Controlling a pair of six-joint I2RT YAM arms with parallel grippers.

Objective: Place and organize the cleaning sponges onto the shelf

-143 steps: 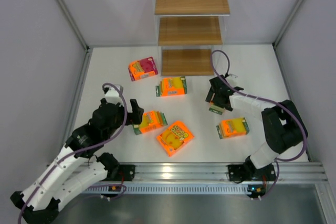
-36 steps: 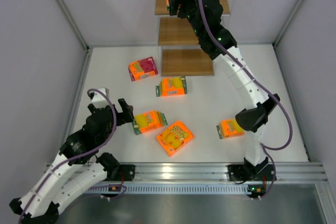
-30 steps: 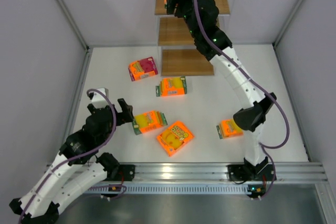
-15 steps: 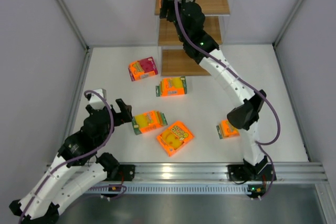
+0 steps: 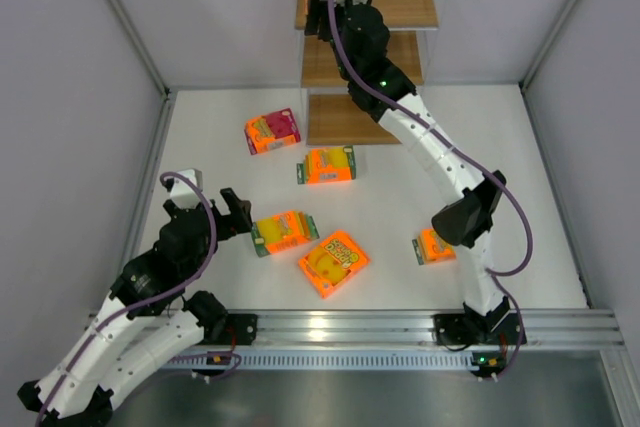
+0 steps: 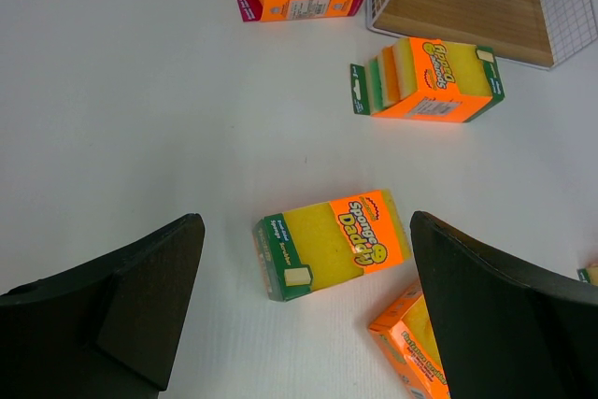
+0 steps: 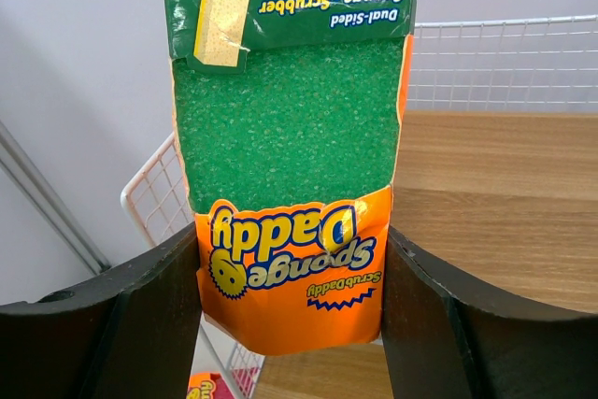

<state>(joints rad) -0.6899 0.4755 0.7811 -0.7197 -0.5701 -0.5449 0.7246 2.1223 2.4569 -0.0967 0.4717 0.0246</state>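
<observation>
Table first: white and walled in, with the three-tier shelf standing at its 12 o'clock edge. My right arm is stretched out to the shelf's top board. There the right tool is pinching the mostly green sponge pack by its orange end, over the board's 9 o'clock side beside the wire rim. I cannot tell whether it touches the wood. My left tool hangs spread wide, holding nothing, over the yellow-faced pack at 7 o'clock of the table's middle. Four more lie on the table: a pink-red pack at 11 o'clock, an orange pack near the middle, a second orange pack at 6 o'clock, and a third orange pack at 4 o'clock, partly behind my right arm.
</observation>
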